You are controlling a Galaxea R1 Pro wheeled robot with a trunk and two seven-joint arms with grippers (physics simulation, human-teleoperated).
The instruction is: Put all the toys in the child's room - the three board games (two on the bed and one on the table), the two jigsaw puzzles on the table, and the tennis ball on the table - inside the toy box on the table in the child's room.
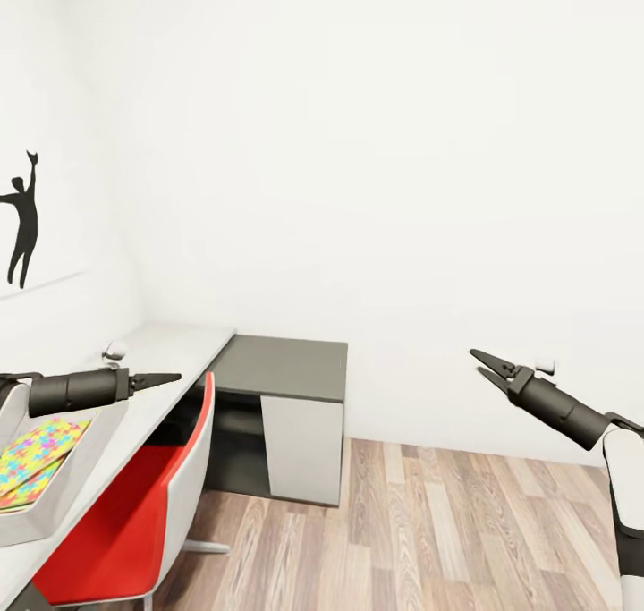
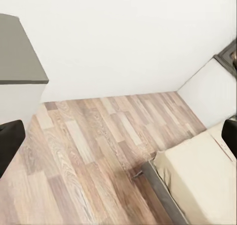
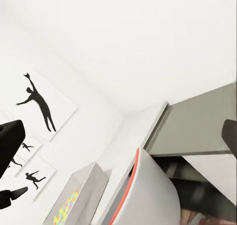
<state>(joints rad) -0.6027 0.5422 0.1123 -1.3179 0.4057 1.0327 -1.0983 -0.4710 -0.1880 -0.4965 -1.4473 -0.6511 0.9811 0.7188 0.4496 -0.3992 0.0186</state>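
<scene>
While the left gripper [image 1: 170, 378] is hovering above the desk [image 1: 170, 347] with its fingers open, holding nothing, the right gripper [image 1: 478, 367] is hanging over the wood floor [image 1: 465, 521] with its jaws slightly parted — also empty. A jigsaw puzzle [image 1: 34, 459] is lying inside the toy box [image 1: 76, 477] at the near end of the desk, beside a red chair [image 1: 134, 521]. A beige bed [image 2: 202, 180] is showing in the left wrist view — nothing is lying on the visible part.
</scene>
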